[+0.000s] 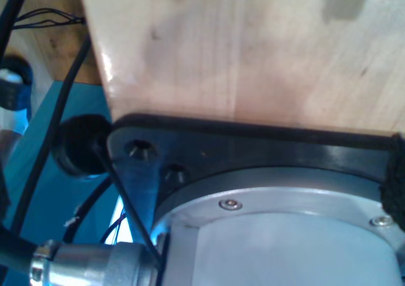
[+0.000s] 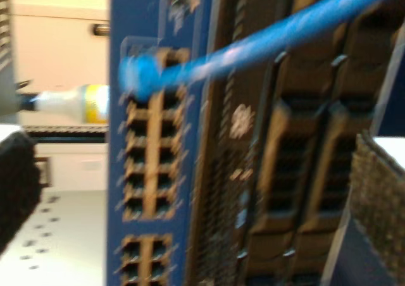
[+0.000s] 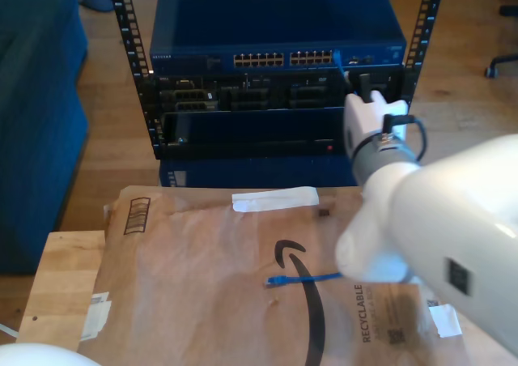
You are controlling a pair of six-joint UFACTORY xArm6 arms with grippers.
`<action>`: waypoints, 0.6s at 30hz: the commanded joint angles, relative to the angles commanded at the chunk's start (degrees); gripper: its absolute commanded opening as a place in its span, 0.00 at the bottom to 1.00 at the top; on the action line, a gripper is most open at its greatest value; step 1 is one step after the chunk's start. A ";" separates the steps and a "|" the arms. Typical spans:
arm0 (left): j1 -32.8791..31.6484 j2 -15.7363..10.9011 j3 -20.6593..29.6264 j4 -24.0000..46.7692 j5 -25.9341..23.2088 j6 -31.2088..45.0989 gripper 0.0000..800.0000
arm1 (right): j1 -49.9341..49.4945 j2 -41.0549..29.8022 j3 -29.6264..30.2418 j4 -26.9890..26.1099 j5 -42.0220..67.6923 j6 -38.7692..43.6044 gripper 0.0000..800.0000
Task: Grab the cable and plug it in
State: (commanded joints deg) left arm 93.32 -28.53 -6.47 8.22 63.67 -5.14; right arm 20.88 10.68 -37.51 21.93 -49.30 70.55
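1. In the second wrist view, the blue cable [image 2: 278, 33] is seen running as a slanted line to its plug [image 2: 136, 77], which lies at the end port of the blue network switch [image 2: 149, 166] (blur hides whether it is seated or only touching the opening).
2. In the exterior view, the white arm [image 3: 376, 131] is reached up to the switch [image 3: 275, 38] at the exterior view's right end of the port row, so this arm is taken to be the second one and the nearer to the port.
3. The plug's long axis is judged to point into the port, and the coming move is judged to be the open pincer's pull back from the plug.
4. The second pincer's fingers are seen wide apart; it does not pinch the cable.
5. A loose blue cable end [image 3: 279, 281] lies on the brown paper [image 3: 202, 253] covering the bench.
6. The first wrist view looks at a wooden board [image 1: 240, 52] and a black base plate [image 1: 266, 150]; the first pincer's state cannot be told.
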 joint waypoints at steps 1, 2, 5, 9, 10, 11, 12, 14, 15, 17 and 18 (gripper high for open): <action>0.00 0.00 0.00 0.00 0.00 0.00 1.00 | -0.88 -2.55 1.32 -0.88 2.90 -1.23 0.94; 0.00 0.00 0.00 0.00 0.00 0.00 1.00 | -2.02 -5.36 2.73 -1.32 6.33 -2.20 0.98; 0.09 0.00 0.00 0.00 -0.09 0.00 1.00 | -5.36 -13.36 5.71 -2.46 15.91 -4.84 0.99; 0.00 0.00 0.00 0.00 0.00 0.00 1.00 | -11.16 -22.33 7.12 -2.73 27.78 -5.19 0.99; 0.09 0.00 0.00 0.00 0.00 0.00 1.00 | -13.19 -24.53 7.65 -3.08 30.07 -5.19 0.99; 0.00 0.00 0.00 0.00 0.00 0.00 1.00 | -15.30 -26.46 8.18 -4.31 32.35 -5.19 0.99; 0.09 0.00 0.00 0.00 0.00 0.00 1.00 | -17.41 -28.48 8.70 -6.15 34.90 -5.19 0.99; 0.00 0.00 0.00 0.00 0.00 0.00 1.00 | -22.07 -31.65 9.41 -10.11 41.14 -5.19 0.99; 0.00 0.00 0.00 0.00 0.00 0.00 1.00 | -24.79 -33.05 9.58 -12.13 44.13 -5.19 0.99; 0.00 0.00 0.00 0.00 0.00 0.00 1.00 | -29.89 -35.25 10.20 -18.11 49.76 -5.45 1.00; 0.00 0.00 0.00 0.00 0.00 0.00 1.00 | -32.70 -36.13 10.37 -21.36 51.87 -5.63 1.00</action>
State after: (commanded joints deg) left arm 93.32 -28.53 -6.47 8.22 63.67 -5.14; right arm -11.82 -25.45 -27.13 0.57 2.57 64.92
